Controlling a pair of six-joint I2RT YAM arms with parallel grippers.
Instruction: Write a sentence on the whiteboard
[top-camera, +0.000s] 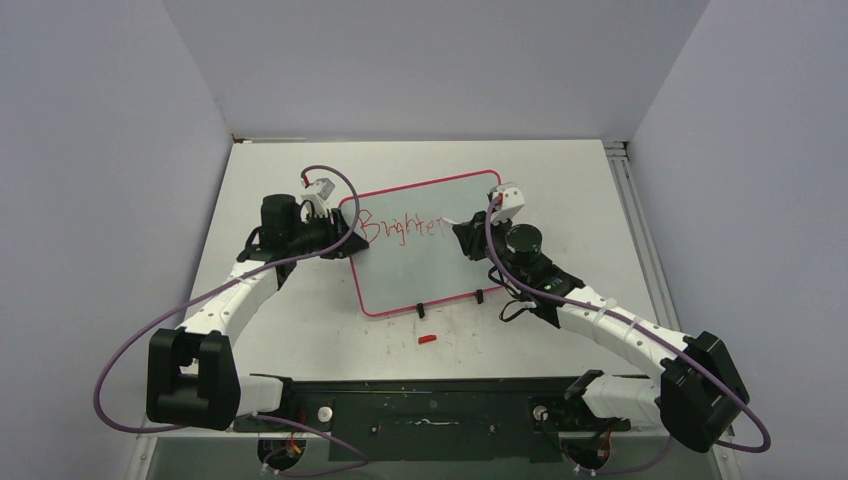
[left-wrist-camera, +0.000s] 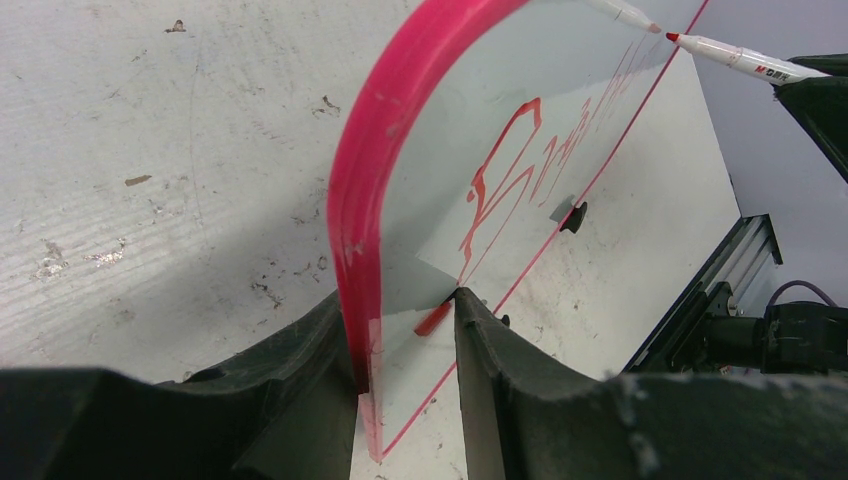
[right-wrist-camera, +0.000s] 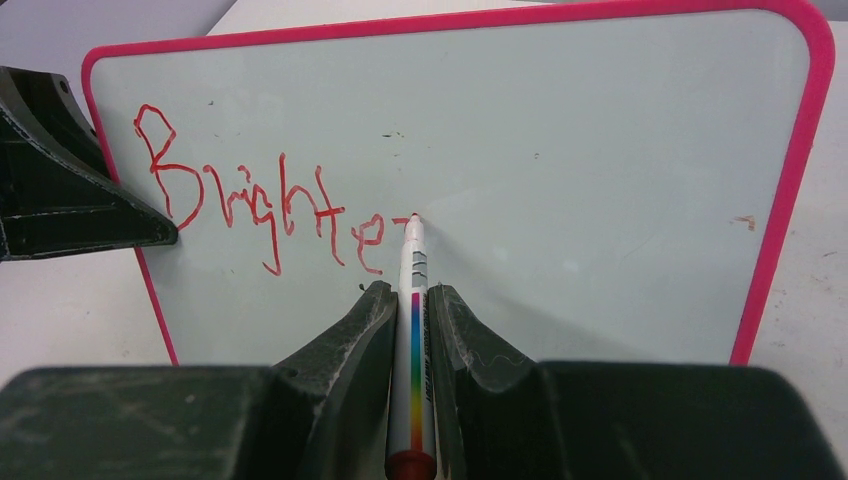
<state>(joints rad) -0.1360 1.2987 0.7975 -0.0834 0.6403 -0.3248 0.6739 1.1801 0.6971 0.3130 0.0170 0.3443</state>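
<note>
The whiteboard, glossy white in a pink-red frame, stands propped on the table. The sentence reads "Brighte" in red, with a short stroke begun after it. My left gripper is shut on the board's left edge, a finger on each face. My right gripper is shut on a white marker with a rainbow stripe. Its red tip touches the board just right of the last letter.
A small red cap lies on the table in front of the board. Two black feet stick out at the board's near edge. A metal rail runs along the table's right side. Grey walls enclose the back and sides.
</note>
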